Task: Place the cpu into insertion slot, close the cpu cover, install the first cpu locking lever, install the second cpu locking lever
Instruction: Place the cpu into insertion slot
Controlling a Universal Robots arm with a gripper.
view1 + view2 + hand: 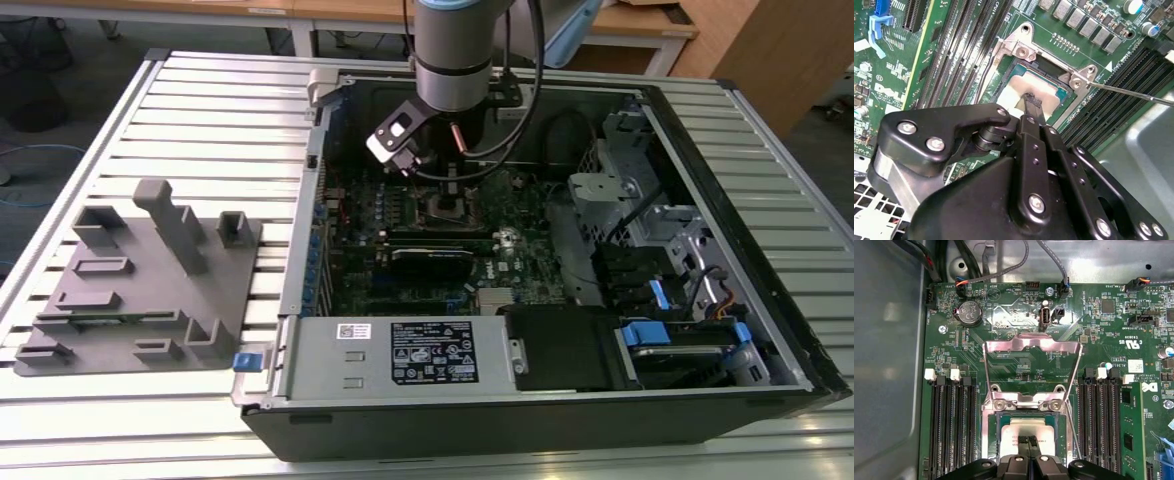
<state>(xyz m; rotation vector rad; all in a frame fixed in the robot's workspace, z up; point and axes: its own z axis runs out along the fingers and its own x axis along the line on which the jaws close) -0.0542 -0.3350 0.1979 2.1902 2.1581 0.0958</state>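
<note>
Computer case point(534, 425) laid open on worktop point(200, 100). Gripper point(447, 188) placed over far half of case. Fingers point(1034, 107) closed together, nothing clasped, tips on cpu point(1014, 432) seated in insertion slot point(1019, 70). Cpu cover point(1031, 342) swung open.

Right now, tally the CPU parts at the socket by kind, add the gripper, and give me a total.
cpu, seated in the socket: 1
insertion slot: 1
cpu cover, raised open: 1
gripper, over the cpu: 1
Total: 4
</note>
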